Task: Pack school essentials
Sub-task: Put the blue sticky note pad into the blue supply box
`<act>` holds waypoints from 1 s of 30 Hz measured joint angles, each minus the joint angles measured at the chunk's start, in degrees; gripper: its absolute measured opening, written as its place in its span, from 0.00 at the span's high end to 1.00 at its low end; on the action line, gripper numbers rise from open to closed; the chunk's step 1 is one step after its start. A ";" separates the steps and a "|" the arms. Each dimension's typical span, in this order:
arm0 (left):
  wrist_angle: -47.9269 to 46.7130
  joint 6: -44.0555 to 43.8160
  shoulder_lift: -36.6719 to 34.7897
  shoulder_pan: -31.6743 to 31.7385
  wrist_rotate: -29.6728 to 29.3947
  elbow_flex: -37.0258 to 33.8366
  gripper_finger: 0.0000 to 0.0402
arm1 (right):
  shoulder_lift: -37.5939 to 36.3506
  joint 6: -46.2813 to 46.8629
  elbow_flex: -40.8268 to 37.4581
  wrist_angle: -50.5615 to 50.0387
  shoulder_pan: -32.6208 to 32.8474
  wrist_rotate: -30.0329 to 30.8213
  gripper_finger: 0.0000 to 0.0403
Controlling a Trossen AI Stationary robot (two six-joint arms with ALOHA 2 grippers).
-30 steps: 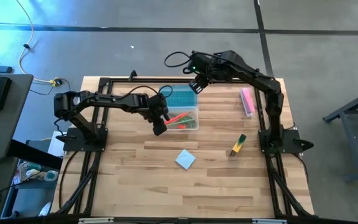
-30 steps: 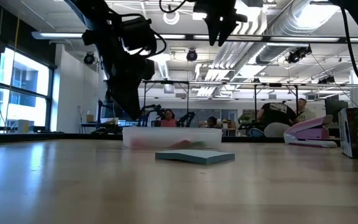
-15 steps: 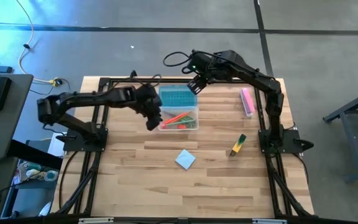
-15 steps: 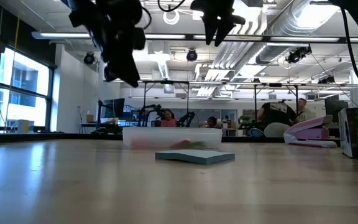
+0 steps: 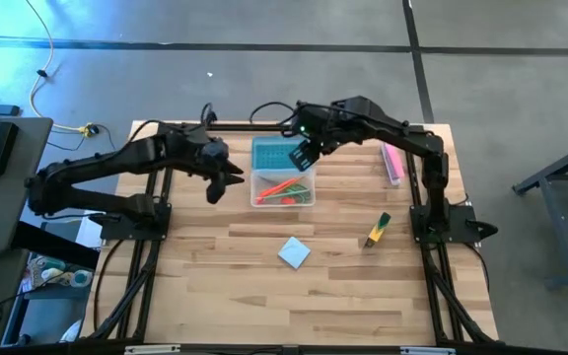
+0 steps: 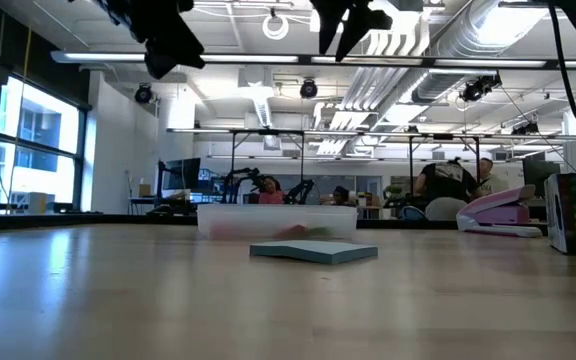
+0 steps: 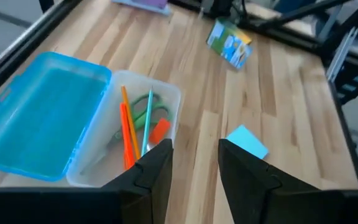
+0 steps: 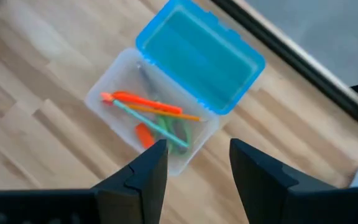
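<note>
A clear plastic pencil case (image 5: 283, 188) sits on the wooden table (image 5: 225, 286) toward its far side, between the two arms, with its blue lid (image 5: 276, 154) hinged open and lying flat just beyond it. Inside the case lie an orange-red pen (image 8: 146, 101), a thin orange pencil (image 7: 125, 102) and a teal pencil (image 7: 146, 124), green-handled scissors (image 7: 145, 111) and a small red eraser (image 7: 160, 131), all loosely bunched lengthwise.

Nearer the front of the table, apart from the case, a light-blue square notepad (image 5: 294, 252) lies flat, turned at an angle. To its right, near the right arm's base, rests a small yellow-green-black box (image 5: 378, 229). A pink stapler-like bar (image 5: 392, 160) lies by the far right edge, well apart from the case.

The left gripper (image 5: 219, 184) hangs in the air just left of the case, its fingers spread a little with nothing between them; the left wrist view looks past them at the case and notepad. The right gripper (image 5: 302, 155) hovers above the open lid, its fingers likewise parted and empty, pointing down toward the case contents.

In the low view the case and notepad sit mid-table, and people are visible in the room far behind.
</note>
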 joint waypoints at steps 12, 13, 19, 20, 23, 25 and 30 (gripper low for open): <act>15.98 -5.47 -16.17 -5.42 0.01 -17.95 0.71 | 0.00 12.33 0.00 -0.24 10.36 1.32 0.46; 17.76 -6.12 -17.37 -6.13 0.01 -19.41 0.71 | 0.02 13.17 0.00 -0.22 11.19 1.76 0.45; 23.97 -7.70 -25.09 -9.62 -0.53 -27.27 0.71 | 0.04 18.99 0.00 -0.19 15.06 2.98 0.42; 24.41 -7.71 -26.42 -10.05 -0.59 -28.26 0.71 | 0.04 19.86 0.00 -0.19 15.60 2.98 0.42; 25.56 -7.71 -31.14 -11.15 -0.70 -31.23 0.71 | 0.04 22.09 0.00 -0.17 17.11 3.00 0.42; 25.72 -7.74 -34.56 -11.73 -0.69 -32.78 0.71 | 0.04 23.33 0.00 -0.17 18.05 2.98 0.42; 25.79 -9.25 -42.26 -12.00 -0.83 -35.62 0.71 | 0.04 26.36 -0.02 -0.15 19.88 2.98 0.42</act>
